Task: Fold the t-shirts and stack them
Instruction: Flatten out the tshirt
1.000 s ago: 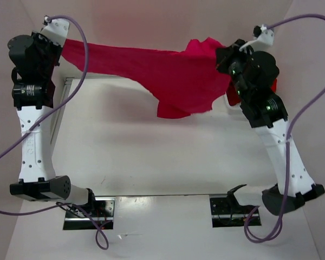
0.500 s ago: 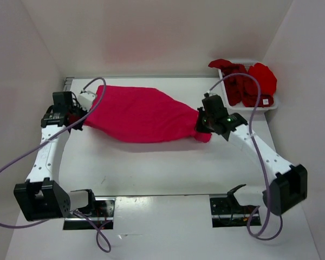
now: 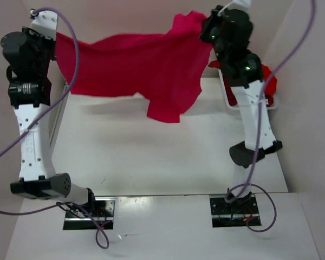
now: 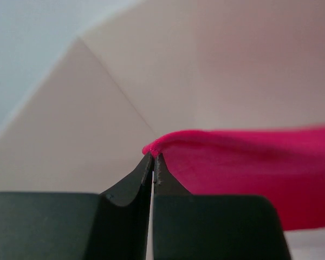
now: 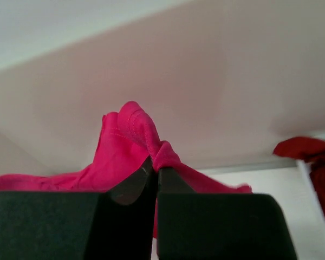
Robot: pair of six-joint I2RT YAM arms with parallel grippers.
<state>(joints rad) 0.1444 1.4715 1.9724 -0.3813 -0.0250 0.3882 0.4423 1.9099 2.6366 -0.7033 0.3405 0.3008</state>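
The left hand point(image 4: 153, 161) is clenched on a thin edge of the pinkish-crimson t-shirt point(image 3: 124, 65), raised at the far left of the workspace. From that pinch the cloth runs rightward as one taut band, so its long axis lies straight across from one arm to the other, well above the tabletop point(image 3: 151, 157). Past the middle, a loose flap point(image 3: 165, 105) droops lower, nearer the right arm than the left. The right hand point(image 5: 155, 169) is also clamped shut, gripping a bunched, stitched fold at the shirt's other end. Further right, the remaining red t-shirts point(image 3: 269, 76) lie in the white basket point(image 3: 273, 101), apart from the held one. Laying it flat would likely mean lowering both hands together, with the right side's slack touching down first.
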